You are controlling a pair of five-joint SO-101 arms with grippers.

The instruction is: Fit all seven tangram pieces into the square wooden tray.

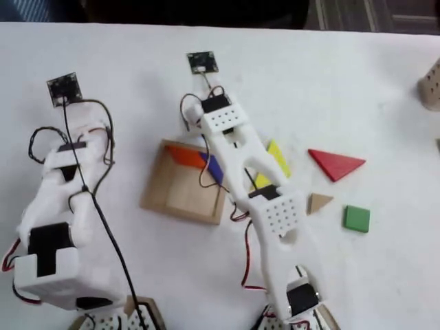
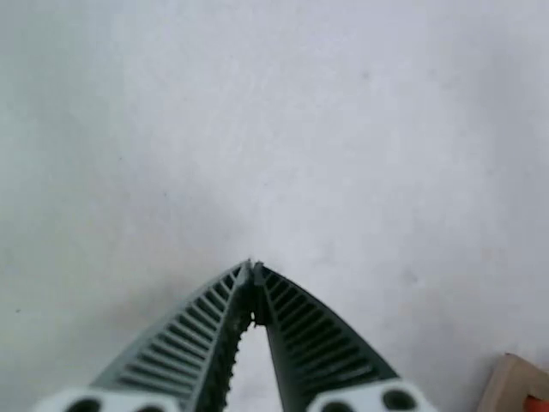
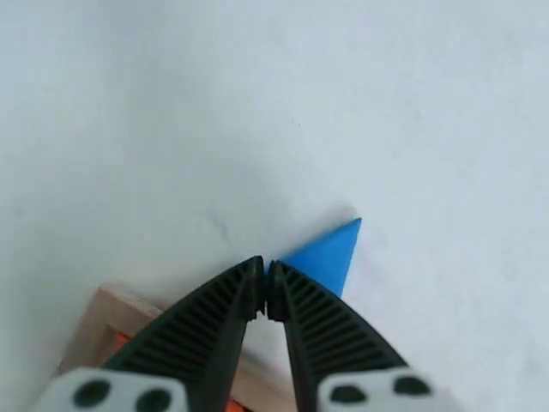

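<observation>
The square wooden tray (image 1: 180, 194) lies mid-table with an orange piece (image 1: 184, 156) and a blue piece (image 1: 214, 167) along its far side. To its right lie a yellow piece (image 1: 276, 158), a red triangle (image 1: 335, 164), a small tan triangle (image 1: 318, 201) and a green square (image 1: 357, 218). My right gripper (image 3: 265, 276) is shut just past the tray's corner (image 3: 101, 311). A blue tip (image 3: 328, 251) sticks out from behind one finger; I cannot tell if they touch. My left gripper (image 2: 253, 270) is shut over bare table, left of the tray corner (image 2: 517, 384).
The right arm (image 1: 275, 206) stretches over the tray's right edge and hides part of the yellow piece. The left arm (image 1: 58, 206) reaches forward along the left side. A perforated wooden object (image 1: 431, 86) stands at the far right edge.
</observation>
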